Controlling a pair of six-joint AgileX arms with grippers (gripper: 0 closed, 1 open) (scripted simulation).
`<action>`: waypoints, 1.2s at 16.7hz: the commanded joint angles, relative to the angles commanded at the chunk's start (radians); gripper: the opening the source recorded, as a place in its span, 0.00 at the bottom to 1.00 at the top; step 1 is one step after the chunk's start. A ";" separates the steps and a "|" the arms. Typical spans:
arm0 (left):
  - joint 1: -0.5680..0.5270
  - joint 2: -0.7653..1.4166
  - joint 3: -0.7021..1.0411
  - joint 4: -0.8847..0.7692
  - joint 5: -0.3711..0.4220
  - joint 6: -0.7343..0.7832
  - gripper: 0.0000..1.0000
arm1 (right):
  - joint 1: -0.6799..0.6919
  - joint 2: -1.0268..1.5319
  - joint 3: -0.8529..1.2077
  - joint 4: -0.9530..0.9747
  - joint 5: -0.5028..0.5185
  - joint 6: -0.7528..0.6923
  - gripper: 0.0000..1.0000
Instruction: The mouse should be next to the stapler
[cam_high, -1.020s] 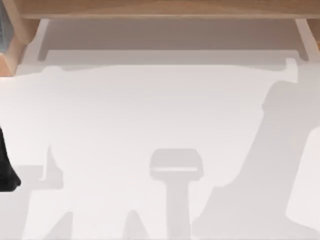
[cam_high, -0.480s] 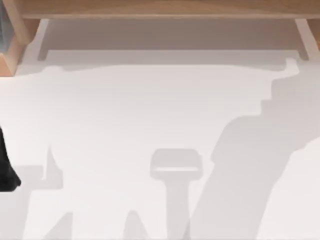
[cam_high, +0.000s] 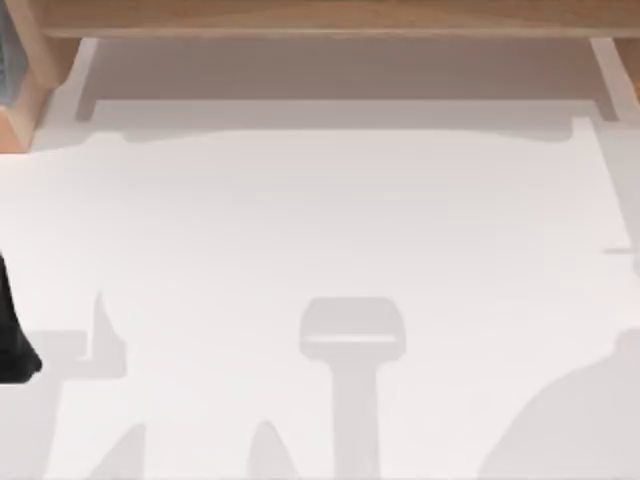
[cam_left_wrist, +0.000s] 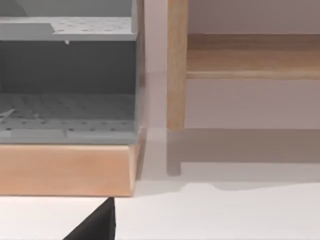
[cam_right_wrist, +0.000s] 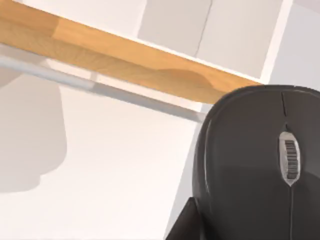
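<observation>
Where the right wrist view looks down close, the mouse (cam_right_wrist: 260, 165) presents a glossy black, smoothly domed shell with a fine seam running down its centre line and a grey ribbed scroll wheel (cam_right_wrist: 290, 161) set in a narrow slot; it is raised above the white table (cam_right_wrist: 110, 165), in front of a pale grey rail (cam_right_wrist: 100, 87) and a wooden board (cam_right_wrist: 125, 57) that run along the table's edge. No brand, label or readable writing shows on the shell. A dark angular part (cam_right_wrist: 184, 224) touches the mouse's lower edge in that view; whether it belongs to the right gripper cannot be told, and the state of that gripper's fingers cannot be told either. From the top view, the white table surface (cam_high: 320, 220) carries grey shadows, with a wooden shelf edge (cam_high: 320, 18) across the far side and a black shape (cam_high: 12, 330) at the left border. The left wrist view shows a wooden base (cam_left_wrist: 65, 167) holding a grey perforated rack (cam_left_wrist: 67, 75), a wooden upright (cam_left_wrist: 176, 65) beside it, and a black wedge (cam_left_wrist: 97, 225) at the picture's border; the left gripper's finger state cannot be told.
</observation>
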 joint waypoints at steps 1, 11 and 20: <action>0.000 0.000 0.000 0.000 0.000 0.000 1.00 | -0.030 -0.031 -0.065 0.016 -0.001 -0.018 0.00; 0.000 0.000 0.000 0.000 0.000 0.000 1.00 | -0.329 -0.231 -0.636 0.160 0.006 -0.133 0.00; 0.000 0.000 0.000 0.000 0.000 0.000 1.00 | -0.419 -0.265 -0.782 0.200 0.009 -0.147 0.00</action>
